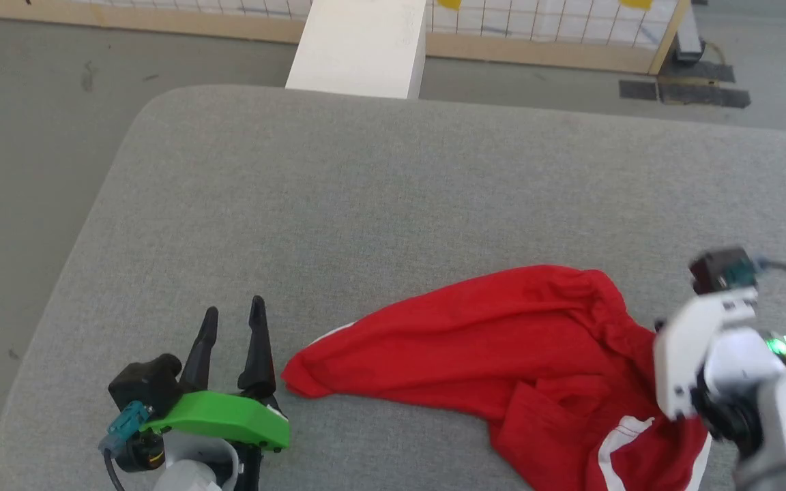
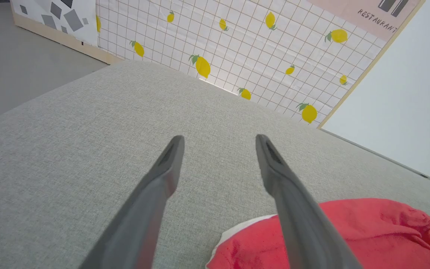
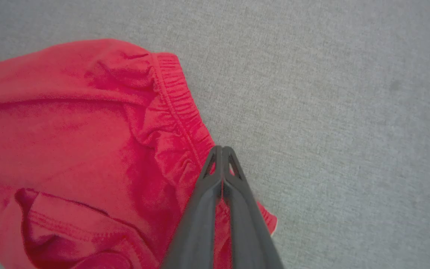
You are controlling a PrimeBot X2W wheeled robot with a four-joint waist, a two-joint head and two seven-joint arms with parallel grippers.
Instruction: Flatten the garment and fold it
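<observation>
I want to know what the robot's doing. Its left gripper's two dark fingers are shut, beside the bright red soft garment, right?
No. The left gripper is open, beside the bright red soft garment; the left wrist view shows its fingers apart.

You've got a bright red garment (image 1: 475, 341) with white stripes and white trim. The table top is light grey, finely woven. The left gripper (image 1: 234, 305) has black fingers, a green bracket (image 1: 222, 412) and a teal plug (image 1: 127, 417). The right gripper (image 3: 222, 148) is dark grey and its arm casing (image 1: 686, 354) is white. The backdrop (image 2: 259, 52) is a white grid with yellow lemons and green leaves. The floor (image 1: 24, 136) is grey.
</observation>
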